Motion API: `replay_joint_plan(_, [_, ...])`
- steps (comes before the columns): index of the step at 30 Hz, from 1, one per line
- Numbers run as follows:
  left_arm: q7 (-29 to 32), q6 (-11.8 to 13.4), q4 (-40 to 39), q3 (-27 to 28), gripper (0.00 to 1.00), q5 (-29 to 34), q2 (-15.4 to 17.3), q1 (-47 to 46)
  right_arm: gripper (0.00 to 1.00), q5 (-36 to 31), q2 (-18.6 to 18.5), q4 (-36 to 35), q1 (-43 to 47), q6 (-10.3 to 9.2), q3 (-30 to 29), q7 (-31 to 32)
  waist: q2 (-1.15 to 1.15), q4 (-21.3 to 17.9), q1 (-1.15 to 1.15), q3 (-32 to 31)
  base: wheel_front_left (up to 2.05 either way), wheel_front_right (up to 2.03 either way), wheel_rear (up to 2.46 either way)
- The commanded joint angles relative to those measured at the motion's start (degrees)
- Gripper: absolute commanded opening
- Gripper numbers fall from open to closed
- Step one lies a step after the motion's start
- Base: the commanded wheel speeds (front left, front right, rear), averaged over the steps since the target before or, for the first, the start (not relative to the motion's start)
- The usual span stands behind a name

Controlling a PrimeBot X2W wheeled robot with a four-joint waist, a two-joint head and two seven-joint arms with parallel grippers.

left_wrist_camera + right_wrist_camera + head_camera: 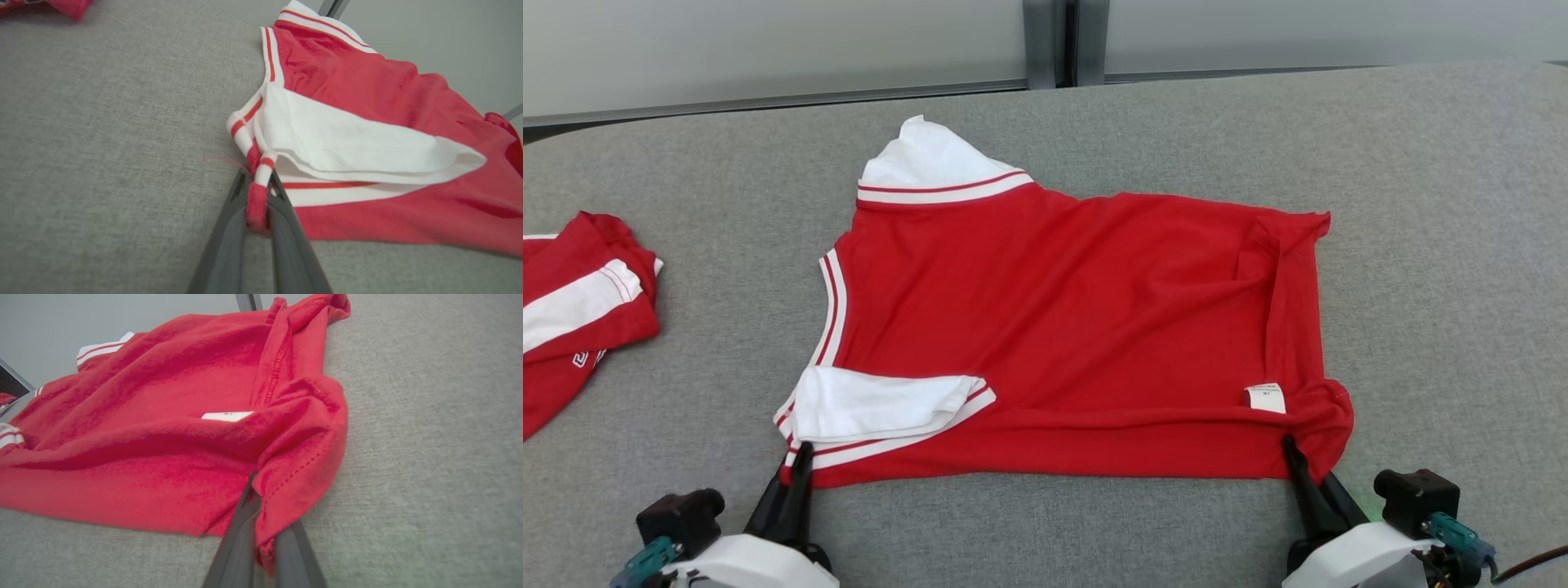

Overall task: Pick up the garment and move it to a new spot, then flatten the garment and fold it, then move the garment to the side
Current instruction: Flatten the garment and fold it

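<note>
The garment (1054, 318) is a red shirt with white sleeves and red-and-white trim, spread sideways on the grey table (1445, 204). At its near left corner my left gripper (800, 457) is shut on the striped trim; the left wrist view shows the fabric (256, 204) pinched between the dark fingers (229, 228). My right gripper (1290, 453) is shut on the near right hem corner, and in the right wrist view red cloth (286, 482) bunches over its fingers (241, 539). A white label (1265, 398) lies near that corner.
A second red and white garment (572, 314) lies crumpled at the table's left edge. A pale wall with a metal post (1066, 41) runs behind the table. Bare grey cloth surface extends to the right and far side.
</note>
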Motion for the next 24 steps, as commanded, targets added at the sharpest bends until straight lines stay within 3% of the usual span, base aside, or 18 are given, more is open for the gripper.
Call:
replay_joint_plan(1, [-0.83,-0.03,-0.31,0.53,0.0,-0.46,0.73,0.96,0.0,0.82,-0.84,0.93,0.53,-0.04,0.75,-0.03,0.0,0.31,0.0,-0.5,0.0,0.0,0.0])
replay_joint_plan(12, [0.23,2.01,-5.56,2.07,0.0,-2.78,1.09,8.95,0.0,5.03,-4.52,-2.97,6.09,-0.07,3.25,2.15,0.0,2.88,0.0,-5.07,0.0,0.0,0.0])
replay_joint_plan(20, [3.21,3.21,-8.86,1.23,0.0,-3.98,0.39,14.35,0.0,6.71,-5.93,-7.5,12.55,-0.08,1.79,6.53,0.0,3.39,0.0,-8.36,0.0,0.0,0.0])
replay_joint_plan(21, [3.48,3.45,-9.1,1.14,0.42,-3.92,0.34,14.35,0.0,6.77,-5.87,-8.15,12.98,-0.08,1.45,6.91,0.0,3.38,0.0,-8.57,0.0,0.0,0.0])
replay_joint_plan(22, [3.93,3.69,-9.27,0.85,1.0,-3.74,0.27,14.29,0.28,6.57,-5.87,-8.75,13.05,-0.08,1.16,7.09,0.0,3.33,0.0,-8.71,0.0,0.0,0.0])
replay_joint_plan(23, [3.65,4.04,-9.66,0.73,1.0,-3.41,0.12,14.02,0.75,6.23,-5.83,-9.18,13.17,-0.08,0.89,7.32,0.0,3.26,0.0,-8.99,0.0,0.0,0.0])
replay_joint_plan(24, [3.36,4.42,-10.09,0.52,1.0,-2.8,0.14,13.68,1.0,5.72,-5.77,-9.83,13.09,-0.07,0.52,7.44,0.0,3.17,0.0,-9.21,0.0,0.0,0.0])
